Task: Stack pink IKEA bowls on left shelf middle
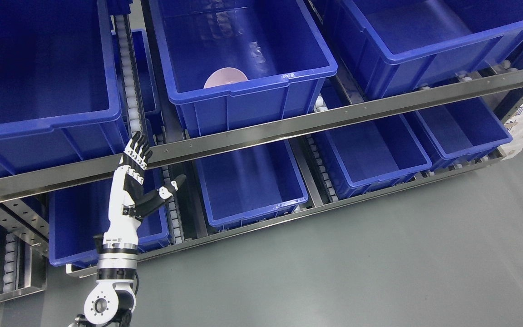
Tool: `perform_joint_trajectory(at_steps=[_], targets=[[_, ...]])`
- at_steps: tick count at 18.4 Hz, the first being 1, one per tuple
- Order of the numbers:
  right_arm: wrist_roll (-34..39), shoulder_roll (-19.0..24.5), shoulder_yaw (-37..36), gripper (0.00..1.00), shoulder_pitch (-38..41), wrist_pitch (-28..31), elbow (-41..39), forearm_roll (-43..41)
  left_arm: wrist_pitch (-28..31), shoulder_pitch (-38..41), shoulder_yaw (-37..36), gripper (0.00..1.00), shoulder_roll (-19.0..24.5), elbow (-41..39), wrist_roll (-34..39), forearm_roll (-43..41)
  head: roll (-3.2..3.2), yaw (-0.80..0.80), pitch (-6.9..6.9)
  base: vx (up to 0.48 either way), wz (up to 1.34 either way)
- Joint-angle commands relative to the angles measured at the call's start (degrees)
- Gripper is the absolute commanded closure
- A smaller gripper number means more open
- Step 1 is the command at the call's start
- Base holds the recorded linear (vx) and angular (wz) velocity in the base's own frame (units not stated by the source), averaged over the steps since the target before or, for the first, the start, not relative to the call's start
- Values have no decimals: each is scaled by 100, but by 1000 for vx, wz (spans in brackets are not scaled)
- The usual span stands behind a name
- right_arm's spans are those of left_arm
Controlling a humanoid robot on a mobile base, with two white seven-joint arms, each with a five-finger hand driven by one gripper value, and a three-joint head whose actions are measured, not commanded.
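A pink bowl (225, 77) lies in the blue bin (252, 91) at the middle of the upper shelf level, near the bin's front wall; only its upper part shows above the rim. My left hand (145, 175) is raised in front of the steel shelf rail, below and left of that bin. Its fingers (137, 150) point forward and slightly up, the thumb sticks out to the right, and it holds nothing. The fingertips overlap the rail's edge in the picture. The right arm is out of view.
A steel rail (334, 117) runs diagonally across the shelf front. Large blue bins stand at upper left (39, 113) and upper right (425, 50). Smaller blue bins (252, 181) fill the lower level. Grey floor (379, 263) spreads at the lower right.
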Motion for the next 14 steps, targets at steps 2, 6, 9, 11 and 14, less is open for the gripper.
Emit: perform_joint_trajectory(at_steps=[2,6,9,11,14], targets=[[-2,-100,-62,0,167,23,-193,0,11,-108,354,1,167,-18,-3,7,0,0,0,0,0],[-2,-100,-62,0,167,23,-193,0,11,-90,301,1,159,-9,-12,7,0,0,0,0,0],[-2,-100,-62,0,167,23,-193,0,11,-82,178,1,150,-18,-12,7,0,0,0,0,0],[-2,-100,-62,0,167,23,-193,0,20,-90,152,1,141,-9,-12,7,0,0,0,0,0],[-2,-100,-62,0,167,23,-193,0,20,-99,152,1,150,-9,-12,7,0,0,0,0,0]])
